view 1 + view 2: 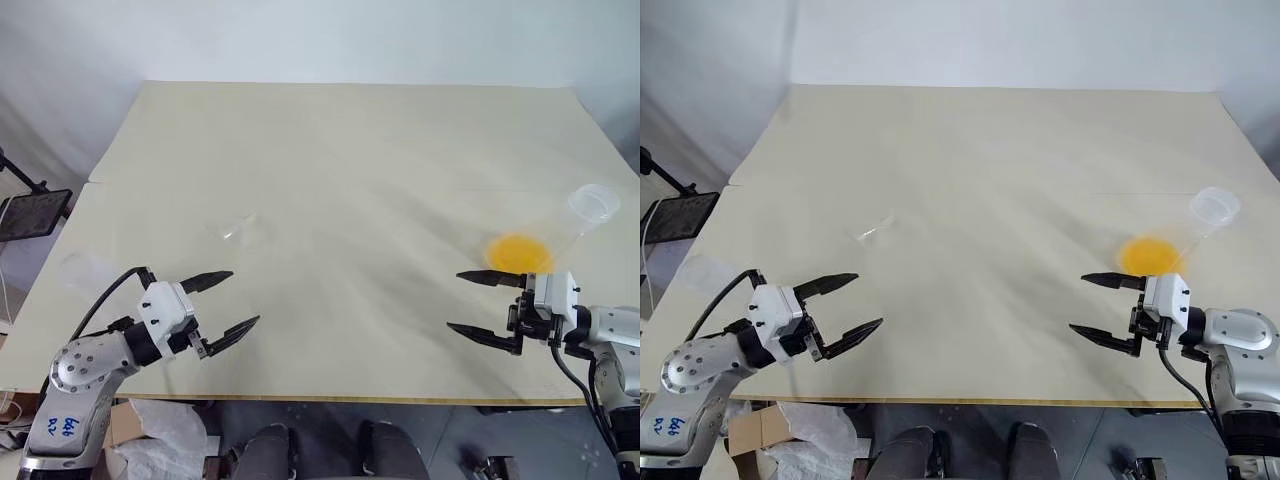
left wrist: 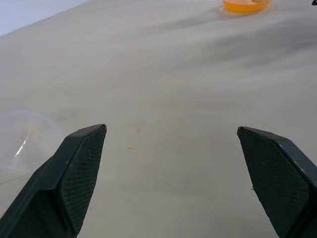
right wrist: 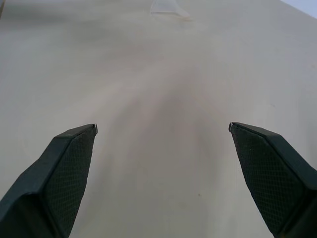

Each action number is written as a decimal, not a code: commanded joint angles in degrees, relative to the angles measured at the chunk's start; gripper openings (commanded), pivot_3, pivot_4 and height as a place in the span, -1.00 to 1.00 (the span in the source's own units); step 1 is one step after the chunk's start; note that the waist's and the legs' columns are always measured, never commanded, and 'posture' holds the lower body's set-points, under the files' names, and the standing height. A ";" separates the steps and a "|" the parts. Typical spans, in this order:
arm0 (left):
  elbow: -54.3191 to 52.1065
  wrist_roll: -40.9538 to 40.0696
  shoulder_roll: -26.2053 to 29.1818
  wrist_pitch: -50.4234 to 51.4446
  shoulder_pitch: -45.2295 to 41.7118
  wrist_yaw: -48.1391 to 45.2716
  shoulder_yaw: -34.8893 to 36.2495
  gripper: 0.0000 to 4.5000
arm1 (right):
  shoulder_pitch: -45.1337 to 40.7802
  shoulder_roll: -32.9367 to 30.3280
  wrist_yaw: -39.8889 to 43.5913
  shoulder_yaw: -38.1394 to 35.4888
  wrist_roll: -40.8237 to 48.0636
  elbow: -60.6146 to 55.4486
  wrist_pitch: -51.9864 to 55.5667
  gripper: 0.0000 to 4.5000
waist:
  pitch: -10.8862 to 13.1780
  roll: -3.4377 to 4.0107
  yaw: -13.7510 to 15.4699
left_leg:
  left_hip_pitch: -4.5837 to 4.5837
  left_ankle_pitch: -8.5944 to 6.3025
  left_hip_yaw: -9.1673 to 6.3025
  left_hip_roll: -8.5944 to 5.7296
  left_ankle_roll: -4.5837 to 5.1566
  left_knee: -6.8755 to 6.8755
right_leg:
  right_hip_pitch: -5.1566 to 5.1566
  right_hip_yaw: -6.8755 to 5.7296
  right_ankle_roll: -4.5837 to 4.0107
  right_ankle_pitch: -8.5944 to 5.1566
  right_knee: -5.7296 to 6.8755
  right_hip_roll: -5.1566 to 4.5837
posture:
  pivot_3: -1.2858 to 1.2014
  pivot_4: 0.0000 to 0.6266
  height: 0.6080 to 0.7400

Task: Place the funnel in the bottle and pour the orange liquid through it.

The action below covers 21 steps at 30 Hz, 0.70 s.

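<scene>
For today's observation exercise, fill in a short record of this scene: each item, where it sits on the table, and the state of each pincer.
table: pale beige top
funnel: clear, lying on the table left of centre
bottle: clear flask near the table's left edge
orange liquid: in the base of a wide-mouthed flask at the right, pooled there
left pincer: open, holding nothing, hovering near the front edge
right pincer: open, holding nothing, just in front of the orange liquid
</scene>
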 commanded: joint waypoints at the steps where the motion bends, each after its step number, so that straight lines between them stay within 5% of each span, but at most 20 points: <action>1: -1.89 -0.81 0.09 0.26 -0.61 0.76 1.10 1.00 | 0.19 -0.54 -0.06 -1.61 0.56 -0.84 -0.64 0.99 | 0.00 0.00 0.00 | 0.00 0.00 0.00 0.00 0.00 0.00 | 0.00 0.00 0.00 0.00 0.00 0.00 | 0.03 -0.52 1.00; 11: -7.99 -7.64 -9.43 -0.78 14.48 6.78 10.37 1.00 | -4.05 5.74 -2.98 3.77 3.39 -8.04 4.53 0.99 | 0.01 -0.01 -0.53 | 0.03 -0.02 0.01 0.05 -0.03 -0.03 | -0.02 0.00 0.00 0.00 0.01 0.01 | 0.03 -0.52 1.00; 21: -8.19 -8.50 -30.83 -10.93 36.26 18.09 21.15 1.00 | -10.84 11.65 -1.24 10.97 5.71 -13.02 10.28 0.99 | 0.09 -0.17 0.07 | -0.06 -0.45 -0.05 0.20 0.09 0.61 | 0.15 0.01 -0.03 -0.02 -0.29 -0.02 | 0.03 -0.52 1.00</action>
